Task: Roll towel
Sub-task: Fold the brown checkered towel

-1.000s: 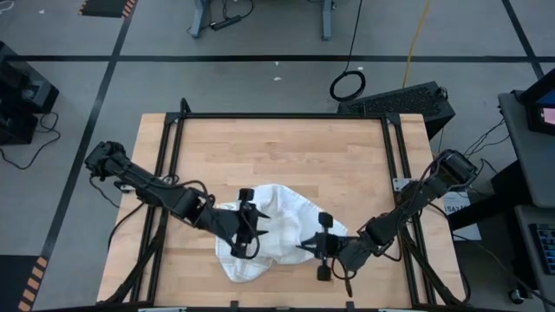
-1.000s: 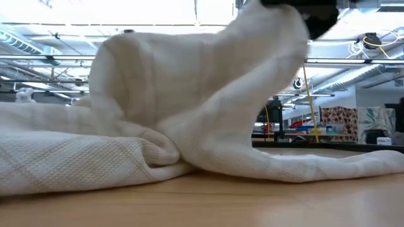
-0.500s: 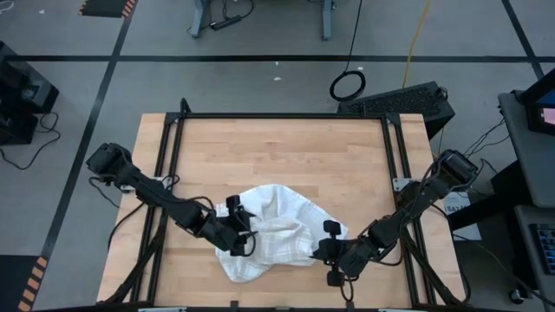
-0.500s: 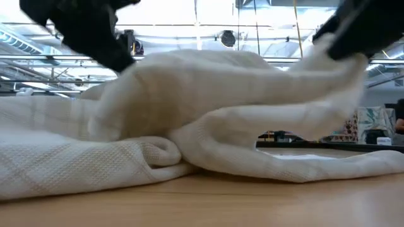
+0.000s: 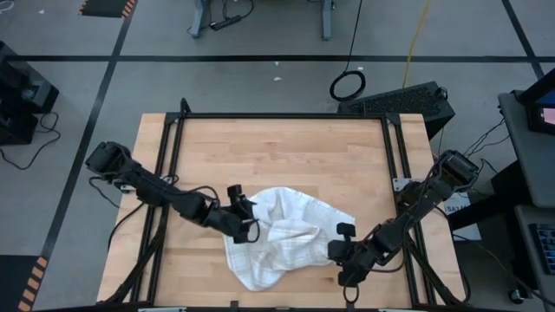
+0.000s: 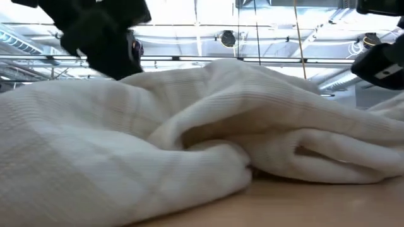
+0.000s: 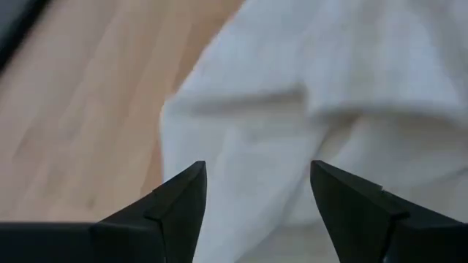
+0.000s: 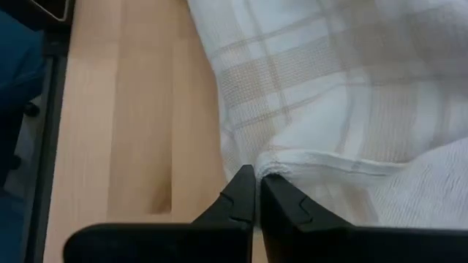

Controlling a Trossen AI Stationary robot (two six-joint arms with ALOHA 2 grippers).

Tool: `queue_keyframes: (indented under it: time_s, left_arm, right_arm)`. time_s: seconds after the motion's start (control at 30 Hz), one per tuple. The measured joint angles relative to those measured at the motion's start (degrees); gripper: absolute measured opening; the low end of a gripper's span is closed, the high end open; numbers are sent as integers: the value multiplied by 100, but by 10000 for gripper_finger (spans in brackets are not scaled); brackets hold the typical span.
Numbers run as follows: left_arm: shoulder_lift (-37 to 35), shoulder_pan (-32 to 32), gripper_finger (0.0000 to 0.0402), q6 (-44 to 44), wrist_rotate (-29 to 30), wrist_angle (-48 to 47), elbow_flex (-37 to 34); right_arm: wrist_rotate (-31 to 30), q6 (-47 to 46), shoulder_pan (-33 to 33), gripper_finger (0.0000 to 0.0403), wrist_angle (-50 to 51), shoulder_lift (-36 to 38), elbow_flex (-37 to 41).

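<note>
The white towel [image 5: 286, 238] with a faint grid lies crumpled in a heap on the wooden table [image 5: 286, 156], near its front edge. It fills the low view [image 6: 189, 145]. My left gripper [image 5: 250, 224] is open at the towel's left side. In the left wrist view [image 7: 256, 197] its fingers stand apart with the cloth [image 7: 307, 95] ahead of them. My right gripper [image 5: 340, 251] is at the towel's right edge, shut on the cloth [image 8: 329, 95]. My right gripper [image 8: 256, 179] has its shut fingertips on the towel's hemmed edge [image 8: 281, 169] at the towel's right side, coming low from the table's right. One layer or several between the tips, I cannot tell. The rest of the towel lies slack on the table.
Black frame rails run along the table's left [image 5: 165, 173] and right [image 5: 401, 173] sides. Bare wood lies beyond the towel toward the far edge. The towel's near part [image 5: 256, 276] is close to the front edge.
The raised hump of the towel has come down, and the cloth now lies lower and bunched. My right gripper has moved down and toward the table's right edge, drawing the towel's right side with it. My left gripper has shifted a little toward the far edge.
</note>
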State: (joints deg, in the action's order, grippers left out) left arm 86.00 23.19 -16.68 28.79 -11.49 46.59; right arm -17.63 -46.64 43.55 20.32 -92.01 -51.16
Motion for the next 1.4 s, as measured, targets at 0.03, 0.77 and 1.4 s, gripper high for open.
queue_keyframes:
  time_s: [0.03, 0.77, 1.4]
  left_arm:
    - [0, -63, 244, -119, -72, -266, 0]
    - [138, 47, 161, -910, 130, -131, -572]
    - [87, -412, 15, 985, 1165, -459, -385]
  right_arm:
    - [-2, -66, 14, 4, 56, 0, 0]
    - [-1102, 81, 0, 4, 992, 0, 0]
    - [-1115, -70, -2, 4, 890, 0, 2]
